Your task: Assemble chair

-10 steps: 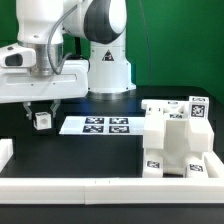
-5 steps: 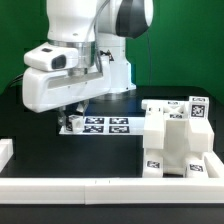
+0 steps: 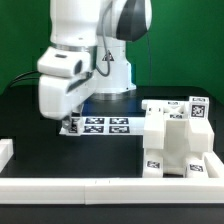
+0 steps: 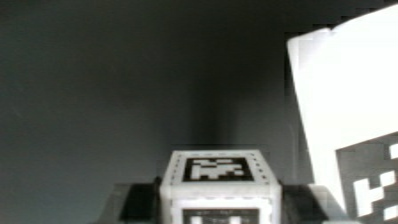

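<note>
Where the exterior view comes closest to us, we count one long white rail [image 3: 110,184] running across the front edge of the black tabletop [image 3: 40,160], with one short white block [image 3: 5,152] standing at the exterior view's left end. Just behind the rail, on the exterior view's right, sits the chair [image 3: 180,140]: one chunky white structure of joined parts, on which we can count at least six black-and-white tags, four or more near the top and two low on its front. Further back lies one marker board [image 3: 112,125], flat on the tabletop, showing roughly four tags. Over its end at the exterior view's left the one white arm [image 3: 75,70] leans down, and its end effector [image 3: 72,124] hangs just above the board.

Seen from the wrist view, the end effector [image 4: 217,195] has its two fingers partly closed on one small white tagged part [image 4: 217,175], one finger on each side of it. We count two tags on that part, one on top and one on the face below it. Beyond it we see dark tabletop and one edge of the marker board [image 4: 347,100].
</note>
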